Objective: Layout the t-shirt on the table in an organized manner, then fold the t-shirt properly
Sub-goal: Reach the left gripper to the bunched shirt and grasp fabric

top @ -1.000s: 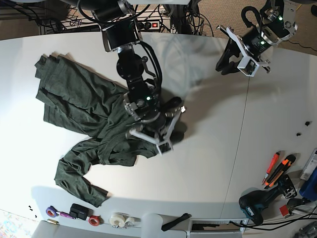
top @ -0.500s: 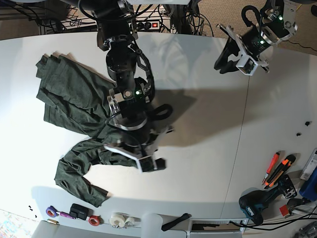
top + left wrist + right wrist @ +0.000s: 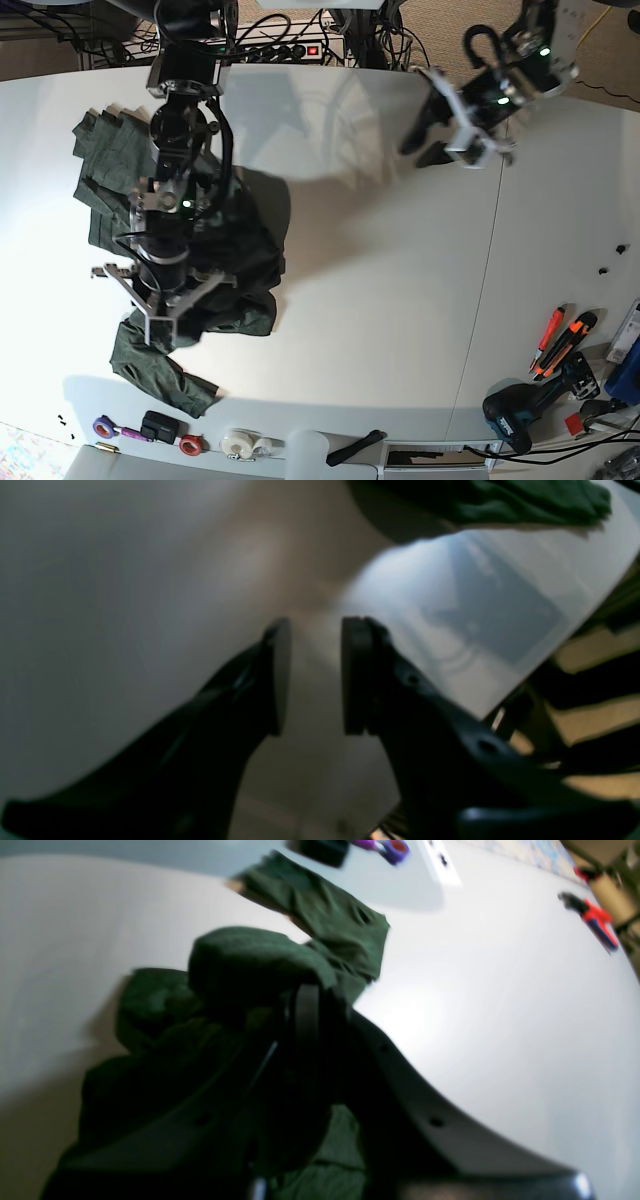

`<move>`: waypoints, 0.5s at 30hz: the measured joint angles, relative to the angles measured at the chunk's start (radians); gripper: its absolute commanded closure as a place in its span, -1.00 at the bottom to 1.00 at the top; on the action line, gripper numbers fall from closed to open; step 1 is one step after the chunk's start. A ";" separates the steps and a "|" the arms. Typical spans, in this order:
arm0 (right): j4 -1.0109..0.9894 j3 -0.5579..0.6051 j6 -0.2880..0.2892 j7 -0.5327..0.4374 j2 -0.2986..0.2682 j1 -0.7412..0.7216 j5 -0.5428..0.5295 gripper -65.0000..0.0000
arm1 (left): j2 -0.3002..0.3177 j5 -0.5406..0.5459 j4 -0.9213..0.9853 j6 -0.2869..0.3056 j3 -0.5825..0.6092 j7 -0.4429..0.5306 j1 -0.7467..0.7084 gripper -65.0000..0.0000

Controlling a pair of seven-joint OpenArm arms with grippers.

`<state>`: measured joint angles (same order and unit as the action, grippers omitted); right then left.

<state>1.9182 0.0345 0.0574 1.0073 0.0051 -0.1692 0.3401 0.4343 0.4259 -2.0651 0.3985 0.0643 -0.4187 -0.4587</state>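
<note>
T-shirt (image 3: 150,190) lies bunched at the left of the table (image 3: 380,300), one sleeve trailing toward the near edge. Right tool (image 3: 305,1005) is pinched closed on a fold of fabric, lifted. Risk: a thin pinch may slip, or drag the heap into worse tangles. Left tool (image 3: 310,675) hangs part-open and empty over bare table, well apart; risk: reaching late leaves the cloth unsupported.

Bright light shines on the white counter (image 3: 400,300). Both wrist pictures are blurry, with dark soft shadows.
</note>
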 measured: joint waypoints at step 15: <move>0.000 -0.009 0.014 -0.112 -0.146 0.051 -0.016 1.00 | -0.251 -0.040 0.442 -0.050 0.459 0.003 0.398 0.13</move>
<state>1.9179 0.0254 0.0715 0.8955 -0.1410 -0.1177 0.3237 0.1837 0.3862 -1.6230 0.3481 0.5228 -0.4152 -0.0605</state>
